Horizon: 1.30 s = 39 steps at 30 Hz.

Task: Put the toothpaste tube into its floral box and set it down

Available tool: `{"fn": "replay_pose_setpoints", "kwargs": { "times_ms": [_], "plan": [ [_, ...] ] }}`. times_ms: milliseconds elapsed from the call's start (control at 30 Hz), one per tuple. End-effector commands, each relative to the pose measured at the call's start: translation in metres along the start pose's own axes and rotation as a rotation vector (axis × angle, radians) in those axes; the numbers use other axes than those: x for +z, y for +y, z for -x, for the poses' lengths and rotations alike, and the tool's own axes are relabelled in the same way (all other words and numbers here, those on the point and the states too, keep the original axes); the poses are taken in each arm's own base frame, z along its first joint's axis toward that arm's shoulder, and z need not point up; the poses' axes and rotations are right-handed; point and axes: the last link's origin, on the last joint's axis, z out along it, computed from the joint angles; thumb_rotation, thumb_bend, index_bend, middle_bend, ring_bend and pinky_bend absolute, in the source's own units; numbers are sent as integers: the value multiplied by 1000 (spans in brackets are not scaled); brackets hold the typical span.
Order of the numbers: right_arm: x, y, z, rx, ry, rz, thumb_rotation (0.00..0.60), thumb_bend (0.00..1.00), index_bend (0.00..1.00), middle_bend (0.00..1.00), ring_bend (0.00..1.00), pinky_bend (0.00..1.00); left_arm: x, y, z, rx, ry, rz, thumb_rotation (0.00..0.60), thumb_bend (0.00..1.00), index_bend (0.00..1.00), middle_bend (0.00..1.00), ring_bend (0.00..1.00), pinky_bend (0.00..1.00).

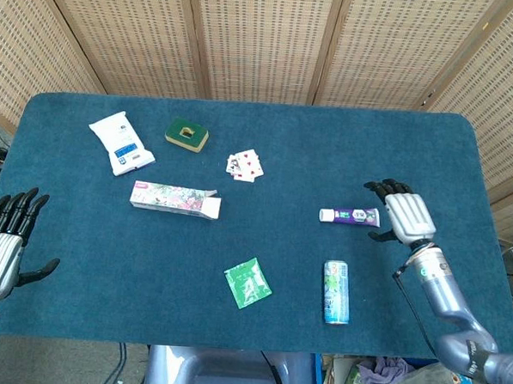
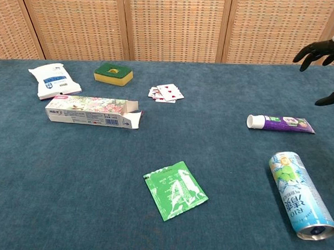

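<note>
Head view: right hand (image 1: 405,214) spread, empty, just beside toothpaste tube (image 1: 350,216); left hand (image 1: 1,246) spread, empty, at table edge.

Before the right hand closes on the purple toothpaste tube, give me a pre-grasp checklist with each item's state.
1. Purple toothpaste tube lies free on the blue table, nothing on it: ok.
2. Right hand holds nothing, fingers apart: ok.
3. Right hand touching the tube: not ok, it hangs beside the tube's flat end, raised in the chest view.
4. Floral cardboard box has its end flap open toward the tube: ok.
5. Left hand free to steady the box: ok, open at the table's edge.
6. Box is empty inside: cannot tell.
</note>
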Motion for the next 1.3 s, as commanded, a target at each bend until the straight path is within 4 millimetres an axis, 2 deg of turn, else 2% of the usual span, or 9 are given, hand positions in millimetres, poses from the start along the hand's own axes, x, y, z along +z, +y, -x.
{"fn": "replay_pose_setpoints", "kwargs": {
  "times_ms": [33,300,433,833,1300],
  "plan": [
    [20,-13,17,2,-28,3,600,173,230,300,184,199,2,-3,-1,-5,-1,-11,600,208,0,0,0,0],
    [40,-18,54,-70,-66,34,600,274,275,329,204,233,6,-6,-1,-13,-13,-21,600,208,0,0,0,0],
    [47,-14,65,-64,-88,59,600,285,280,333,209,238,8,-6,0,-14,-20,-28,600,208,0,0,0,0],
    [55,-18,79,-96,-122,57,600,347,304,348,225,255,11,-6,0,-20,-24,-33,600,209,0,0,0,0],
    [63,-8,93,-162,-160,90,600,372,309,351,227,255,12,-10,-4,-45,-17,-48,600,209,0,0,0,0]
  ]
}}
